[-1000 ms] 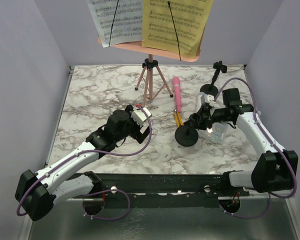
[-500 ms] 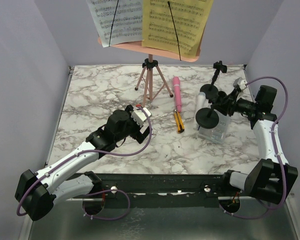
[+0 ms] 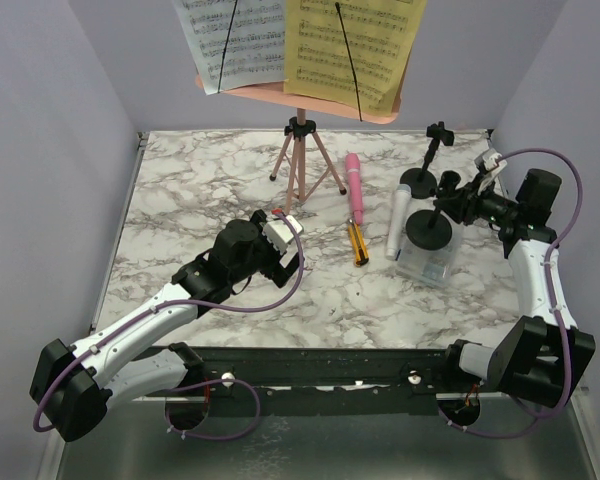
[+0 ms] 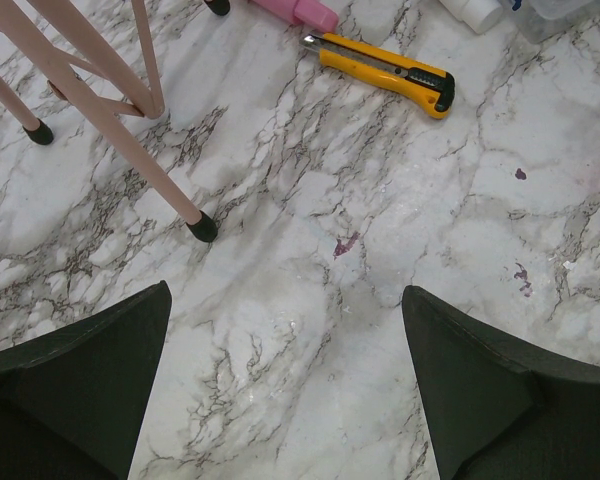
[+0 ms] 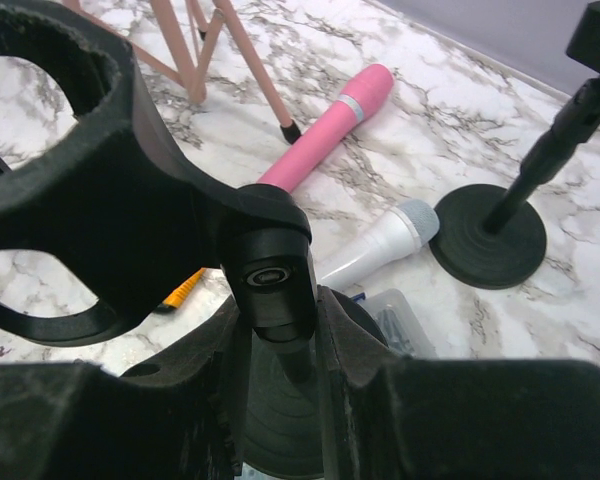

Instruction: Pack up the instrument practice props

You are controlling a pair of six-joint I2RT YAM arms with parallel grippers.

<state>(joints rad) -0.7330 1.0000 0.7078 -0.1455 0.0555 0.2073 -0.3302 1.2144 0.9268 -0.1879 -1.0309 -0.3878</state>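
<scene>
Black round-based mic mount (image 3: 427, 232) hangs over the clear plastic box (image 3: 426, 266), clenched by its stem in the right tool (image 3: 452, 205), apparently for packing; the left tool (image 4: 285, 300) gapes, unladen, above the marble surface (image 4: 380, 250).

Bench (image 4: 310, 330): marble-look top, smooth, a bit shiny.
Tripod (image 4: 85, 95): pink, smooth, matt; black matt feet.
Cutter (image 4: 380, 70): shiny yellow plastic, black ends.
Pink microphone (image 5: 325, 130): smooth plastic.
Grey-white microphone (image 5: 375, 245): white plastic body, grey rough-looking head.
Far mic mount (image 5: 485, 235), near mic mount (image 3: 428, 230): black, matt, fine rings on base.
Sheet-music pages (image 3: 245, 40): paper.
Clear box (image 3: 425, 268): see-through plastic.
Left pincer (image 4: 285, 400): black, matt.
</scene>
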